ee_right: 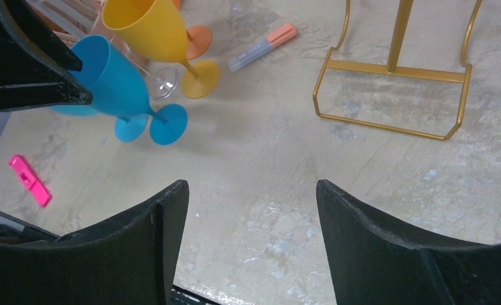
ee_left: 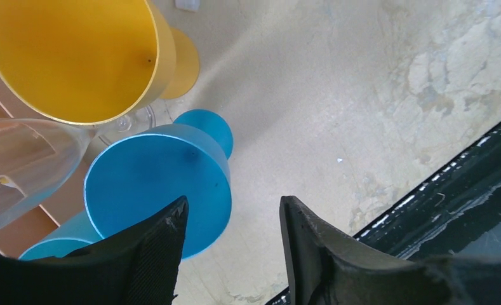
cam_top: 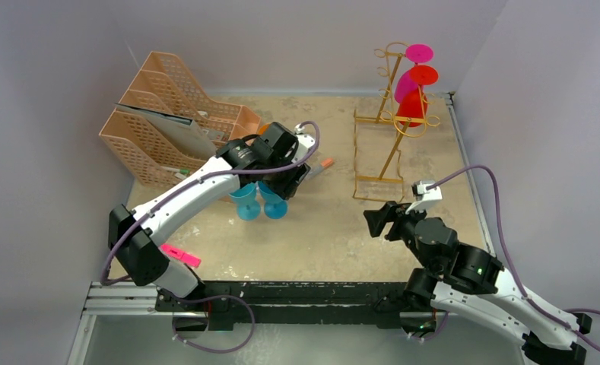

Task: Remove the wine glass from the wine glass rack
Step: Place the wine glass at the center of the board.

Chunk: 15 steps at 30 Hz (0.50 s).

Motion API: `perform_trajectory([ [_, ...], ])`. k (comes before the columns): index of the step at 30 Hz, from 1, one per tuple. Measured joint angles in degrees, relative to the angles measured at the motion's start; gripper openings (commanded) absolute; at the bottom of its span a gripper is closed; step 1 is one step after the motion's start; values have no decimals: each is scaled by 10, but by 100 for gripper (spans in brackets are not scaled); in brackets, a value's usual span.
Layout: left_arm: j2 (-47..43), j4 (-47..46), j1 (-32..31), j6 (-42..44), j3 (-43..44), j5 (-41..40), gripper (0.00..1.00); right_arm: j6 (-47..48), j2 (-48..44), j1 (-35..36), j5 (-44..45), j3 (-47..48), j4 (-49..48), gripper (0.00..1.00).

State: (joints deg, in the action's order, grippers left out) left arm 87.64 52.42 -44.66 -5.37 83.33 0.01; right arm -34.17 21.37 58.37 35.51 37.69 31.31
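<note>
Rack: gold wire stand, upright at the far right of the table; in the right wrist view only its rectangular base and the foot of the post show.
Glasses on rack: two hang bowl down on the right-hand hooks, a pink glass farther back, a red glass nearer.
Rack to right gripper: the rack stands far of this gripper, clear table between them; the hung glasses are farther off and higher, well apart from it.
Right gripper state: jaws wide apart, nothing between them, poised over the near right of the table.
Rack to left gripper: well apart; this gripper is at the middle left of the table, the rack to its right.
Left gripper state: jaws partly spread, bare table showing in the gap, nothing clamped.
Blue glasses: two, upright side by side directly under the left gripper; one rim lies beside and partly behind its left finger.
Neighbours: a yellow glass and a clear glass just far of the blue pair.
Marker: lying flat between those glasses and the rack.
Organiser: peach lattice, far left.
Pink clip: near left, beside the left arm.
</note>
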Motion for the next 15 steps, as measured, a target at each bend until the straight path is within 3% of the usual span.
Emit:
perform_trajectory([
  [10, -39, 8, 0, -17, 23, 31, 60, -38, 0, 0, 56, -5, 2, 76],
  [15, -56, 12, 0, -28, 35, 49, 68, -122, -2, 0, 122, 0, 65, 74],
])
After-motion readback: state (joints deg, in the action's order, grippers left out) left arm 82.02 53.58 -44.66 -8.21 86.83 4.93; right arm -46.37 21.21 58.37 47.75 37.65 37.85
